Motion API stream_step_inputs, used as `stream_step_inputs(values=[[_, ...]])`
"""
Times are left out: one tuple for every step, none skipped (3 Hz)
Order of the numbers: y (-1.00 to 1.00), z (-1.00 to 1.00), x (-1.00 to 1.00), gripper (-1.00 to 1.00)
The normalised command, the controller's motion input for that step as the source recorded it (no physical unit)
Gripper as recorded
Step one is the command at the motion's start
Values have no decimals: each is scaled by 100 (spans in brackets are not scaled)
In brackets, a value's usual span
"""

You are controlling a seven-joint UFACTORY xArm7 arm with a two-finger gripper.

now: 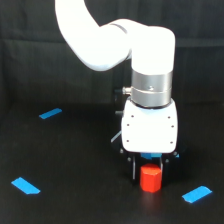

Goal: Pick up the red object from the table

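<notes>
The red object (150,178) is a small red-orange hexagonal block standing upright on the black table (75,165), near the front in the exterior view. My gripper (150,175) hangs straight down over it from the white housing, with the dark fingers (134,169) on either side of the block. The jaws look a little wider than the block, with a thin dark gap at its left side. The block's lower half shows below the fingertips. The fingers are dark against the dark table, so contact is hard to judge.
Blue tape pieces lie on the table at the left back (50,113), the left front (25,185) and the right front (197,194). A black curtain (30,50) hangs behind. The white arm arches in from the top.
</notes>
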Motion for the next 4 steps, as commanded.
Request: stream_step_inputs(values=[[3,-28,26,-100],[5,-21,15,-100],[27,83,-17,-93],[12,52,-6,-100]])
